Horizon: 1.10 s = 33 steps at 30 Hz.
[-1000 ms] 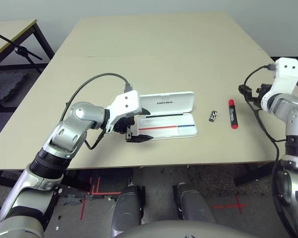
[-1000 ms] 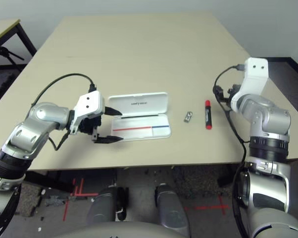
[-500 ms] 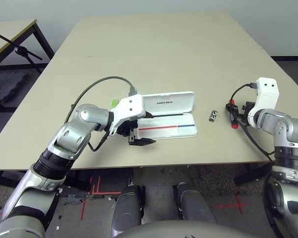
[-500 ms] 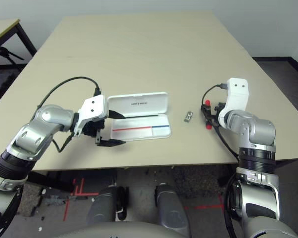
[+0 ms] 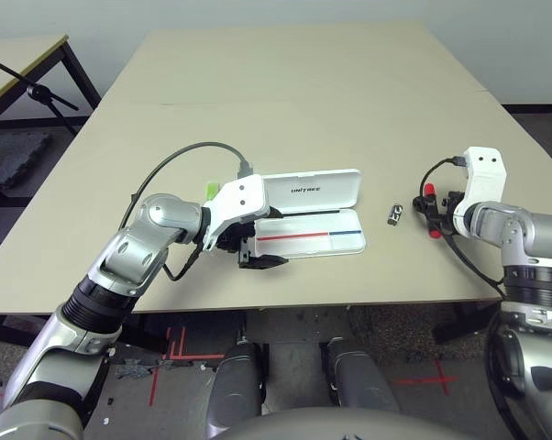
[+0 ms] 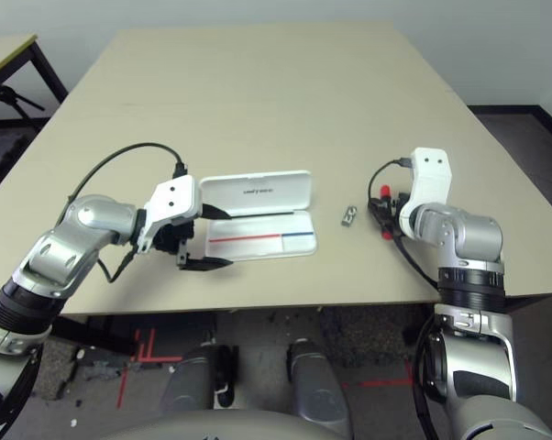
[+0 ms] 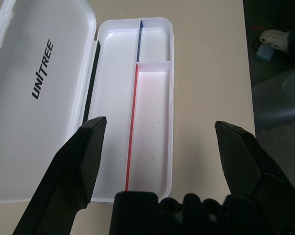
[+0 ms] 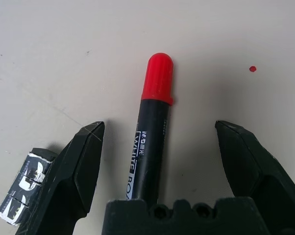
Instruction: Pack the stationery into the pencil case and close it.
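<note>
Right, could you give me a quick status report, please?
Left gripper open over open pencil case. Right gripper open, straddling red marker. Nothing packed yet. Nothing in the way.

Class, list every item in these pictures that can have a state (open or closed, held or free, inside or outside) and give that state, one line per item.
Pencil case: open, lid laid flat, tray holds no stationery.
Red marker: capped, lying on the table between the open fingers, not gripped.
Small eraser: loose on the table, outside the case.
Green highlighter: on the table behind the left arm, outside the case.
Left claw: open, over the tray's end.
Right claw: open, straddling the marker.
</note>
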Each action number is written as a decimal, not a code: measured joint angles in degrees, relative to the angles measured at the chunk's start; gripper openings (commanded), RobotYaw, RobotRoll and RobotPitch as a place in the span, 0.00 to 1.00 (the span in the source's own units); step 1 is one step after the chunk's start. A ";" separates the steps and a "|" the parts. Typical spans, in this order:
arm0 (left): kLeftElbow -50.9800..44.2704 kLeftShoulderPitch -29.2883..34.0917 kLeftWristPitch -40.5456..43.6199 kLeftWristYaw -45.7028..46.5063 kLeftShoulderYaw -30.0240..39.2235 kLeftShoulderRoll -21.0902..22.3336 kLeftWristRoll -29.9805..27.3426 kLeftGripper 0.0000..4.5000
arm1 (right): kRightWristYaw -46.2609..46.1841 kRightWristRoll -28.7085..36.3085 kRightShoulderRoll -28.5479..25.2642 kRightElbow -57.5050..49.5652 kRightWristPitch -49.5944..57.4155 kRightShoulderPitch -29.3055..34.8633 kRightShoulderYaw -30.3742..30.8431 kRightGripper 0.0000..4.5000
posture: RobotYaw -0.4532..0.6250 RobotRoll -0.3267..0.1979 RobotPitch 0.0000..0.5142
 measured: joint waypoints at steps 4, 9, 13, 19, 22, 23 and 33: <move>0.00 0.00 0.00 0.00 -0.07 0.00 0.03 1.00 | 1.24 0.27 -1.94 0.72 1.81 -0.59 -0.24 0.70 | 0.30 0.62 0.18; 0.00 -0.01 0.00 0.01 -0.55 -0.05 0.25 1.00 | 3.83 1.02 -4.28 1.45 2.63 -1.11 -0.17 0.28 | 0.30 0.62 0.18; 0.00 -0.01 0.00 0.02 -0.58 -0.06 0.30 1.00 | 4.82 0.91 -6.93 2.08 2.75 -2.13 -0.02 0.10 | 0.30 0.62 0.18; 0.00 -0.01 0.00 0.04 -0.67 -0.07 0.48 1.00 | 9.86 0.96 -13.23 1.29 2.60 -4.60 3.39 0.10 | 0.31 0.62 0.18; -0.03 -0.01 0.00 0.04 -0.71 -0.10 0.53 1.00 | 16.41 1.26 -17.62 -1.28 -0.26 -4.31 7.94 0.10 | 0.31 0.62 0.18; -0.02 -0.01 0.00 0.05 -0.73 -0.09 0.56 1.00 | 18.51 1.39 -18.78 -2.03 -1.38 -4.14 8.98 0.10 | 0.31 0.62 0.18; 0.04 -0.01 -0.05 0.00 -0.89 0.65 0.69 1.00 | 48.08 1.92 -32.51 -9.33 -21.75 -0.52 20.56 0.10 | 0.31 0.62 0.18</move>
